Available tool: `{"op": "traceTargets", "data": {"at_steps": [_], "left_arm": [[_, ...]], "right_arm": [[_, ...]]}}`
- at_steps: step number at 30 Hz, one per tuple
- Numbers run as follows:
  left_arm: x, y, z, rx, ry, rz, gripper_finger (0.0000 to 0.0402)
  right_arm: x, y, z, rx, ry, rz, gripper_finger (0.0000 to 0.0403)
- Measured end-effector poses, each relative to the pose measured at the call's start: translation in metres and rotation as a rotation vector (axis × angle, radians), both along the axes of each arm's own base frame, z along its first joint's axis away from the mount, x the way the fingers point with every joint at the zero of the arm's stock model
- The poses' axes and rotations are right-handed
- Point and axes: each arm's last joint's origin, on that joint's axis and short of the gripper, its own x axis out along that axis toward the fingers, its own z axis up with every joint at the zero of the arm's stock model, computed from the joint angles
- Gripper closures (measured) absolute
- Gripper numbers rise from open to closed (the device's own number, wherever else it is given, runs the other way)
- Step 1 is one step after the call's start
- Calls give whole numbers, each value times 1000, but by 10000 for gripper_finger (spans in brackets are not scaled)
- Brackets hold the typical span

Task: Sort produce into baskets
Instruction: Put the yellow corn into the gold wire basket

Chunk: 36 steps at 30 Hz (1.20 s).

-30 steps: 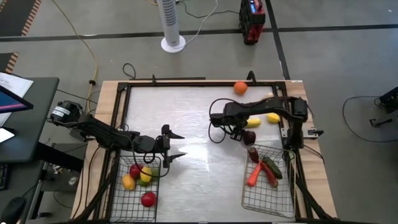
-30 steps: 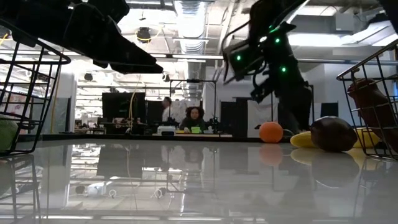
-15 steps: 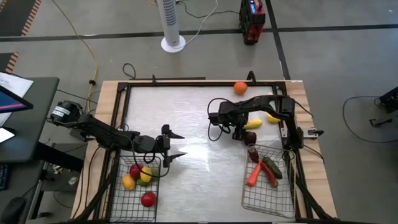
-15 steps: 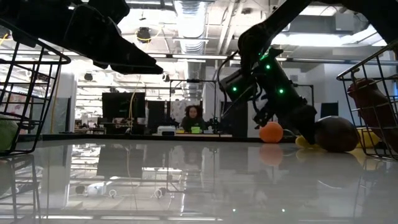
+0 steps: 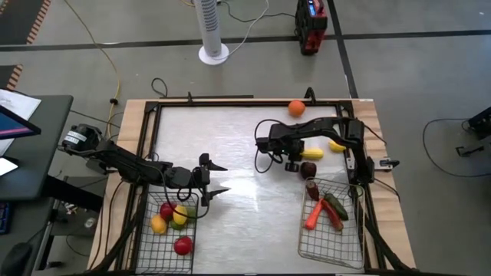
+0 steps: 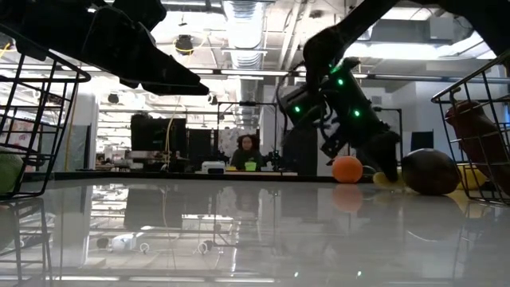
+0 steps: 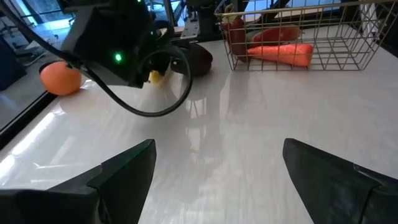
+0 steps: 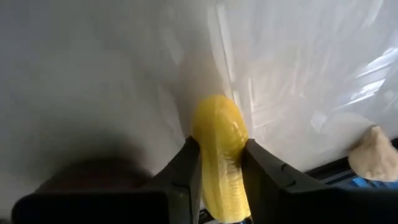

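My right gripper (image 5: 296, 159) is down at the table's right middle, shut on a yellow corn cob (image 5: 313, 152) that lies on the table. A dark plum (image 5: 308, 169) lies just near of it. A second yellow piece (image 5: 337, 145) and an orange (image 5: 296, 108) lie farther back. The garlic (image 8: 373, 158) shows beyond the corn in the right wrist view. My left gripper (image 5: 218, 178) is open and empty, held above the far right corner of the left basket (image 5: 153, 244), which holds apples, lemons and a lime. The right basket (image 5: 347, 247) holds a carrot, a cucumber and peppers. My right gripper pinches the corn cob between its two fingers (image 8: 186, 168), one on each long side (image 8: 217, 146), near the cob's end toward the table's left. The fingers slant down from above and lie across the cob. The cob lies on the table.
The plum (image 6: 430, 171) is close beside my right gripper, on the side toward the right basket's far edge (image 5: 330, 181). A dark frame rail (image 5: 230, 100) runs round the table. The shiny middle of the table between the two arms is bare.
My right gripper has gone down to the table and tipped forward over the corn cob's end. The corn, the plum and the orange lie where they were.
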Motion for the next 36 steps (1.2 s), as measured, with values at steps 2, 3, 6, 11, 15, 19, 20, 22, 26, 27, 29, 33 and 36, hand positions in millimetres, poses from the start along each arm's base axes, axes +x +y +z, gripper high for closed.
{"op": "traceTargets", "data": {"at_steps": [2,3,6,11,15,19,20,22,26,27,29,33,36], "left_arm": [[0,0,0,0,0,0,60],[0,0,0,0,0,0,60],[0,0,0,-2,0,1,60],[0,0,0,-8,-1,3,60],[0,0,0,-13,-2,4,60],[0,0,0,-15,-2,5,60],[0,0,0,-16,-2,5,60],[0,0,0,-20,-3,7,60],[0,0,0,-22,-3,7,60],[0,0,0,-22,-3,7,60],[0,0,0,-23,-2,7,60],[0,0,0,-22,-2,7,60],[0,0,0,-24,0,8,60]], "right_arm": [[6,3,8,-6,-14,15,287],[10,4,14,-13,-26,24,286],[22,9,35,-42,-56,41,287],[43,26,80,-88,-174,48,288],[52,48,123,-63,-359,38,287],[51,67,157,-46,-506,-11,285],[49,71,165,-34,-535,-26,285],[42,81,176,-9,-577,-50,284],[25,102,199,45,-649,-61,284],[20,108,205,57,-668,-66,283],[9,119,217,85,-709,-85,283],[-13,140,238,108,-781,-138,283],[-29,157,248,135,-817,-177,283]]}}
